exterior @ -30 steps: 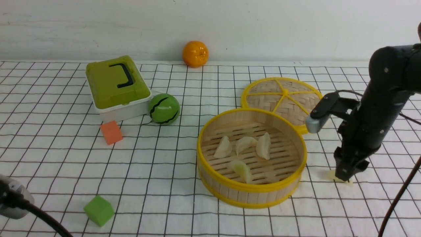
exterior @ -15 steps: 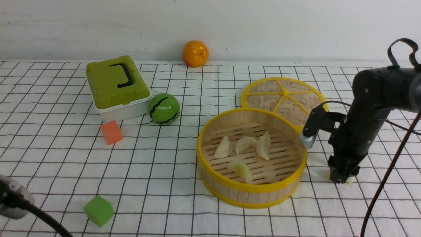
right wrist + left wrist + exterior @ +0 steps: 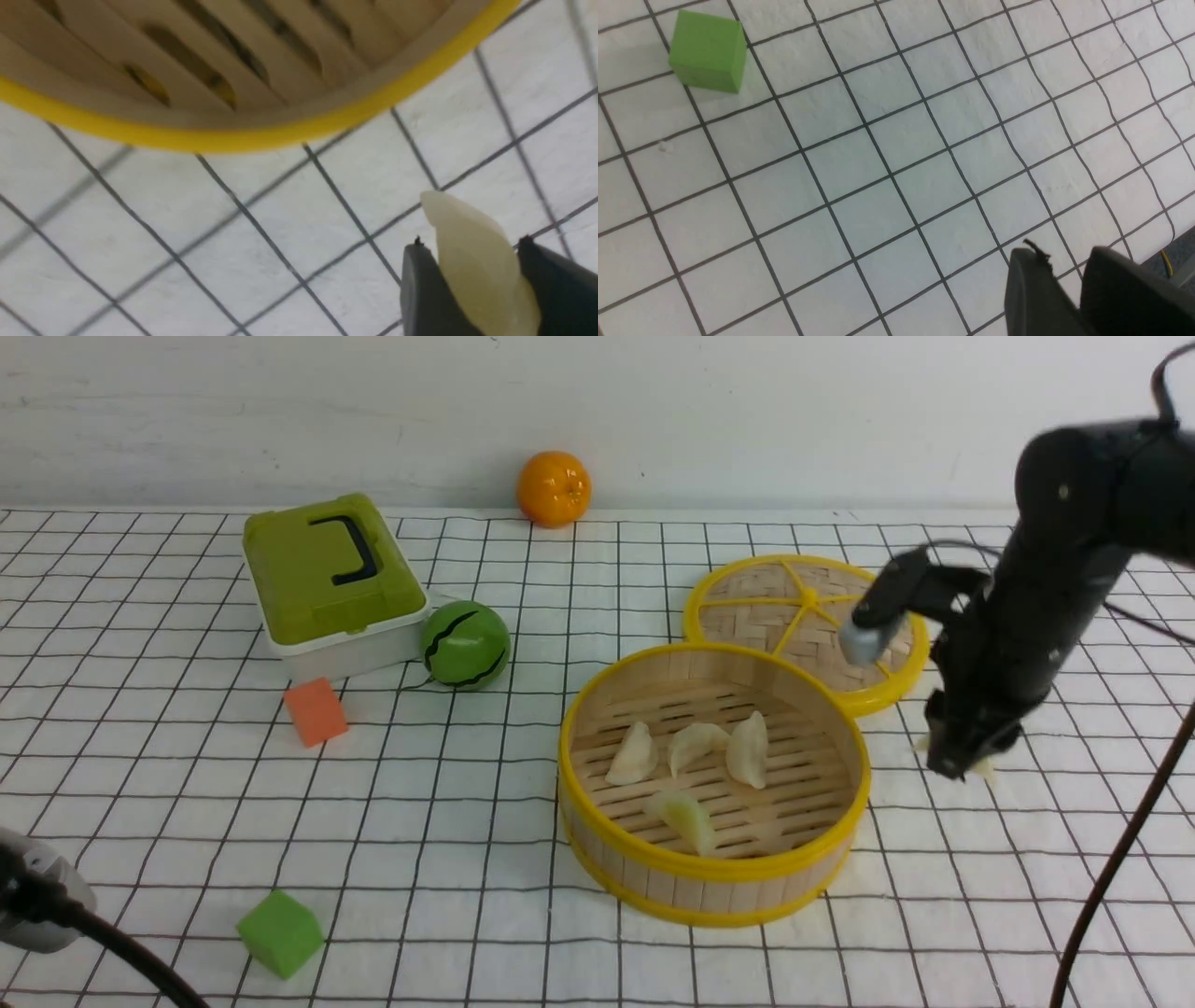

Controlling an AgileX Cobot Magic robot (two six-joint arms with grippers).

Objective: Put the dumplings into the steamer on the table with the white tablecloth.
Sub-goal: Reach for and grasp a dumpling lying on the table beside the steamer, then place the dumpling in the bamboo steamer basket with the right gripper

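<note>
**Holding one dumpling (image 3: 476, 266) beside the steamer (image 3: 653, 889)**

Your right gripper (image 3: 960, 761) is clenched on it, just right of the steamer, above the white tablecloth (image 3: 448, 859). Four dumplings (image 3: 693, 747) lie inside the steamer. Your left gripper (image 3: 1066, 263), far left of the steamer, holds nothing; its jaws are partly open.

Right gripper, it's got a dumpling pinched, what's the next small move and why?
Probably carry it toward the robot's left until it hangs over the steamer, then open. The right gripper holds the dumpling above the tablecloth, just outside the steamer, which has four dumplings inside.
</note>
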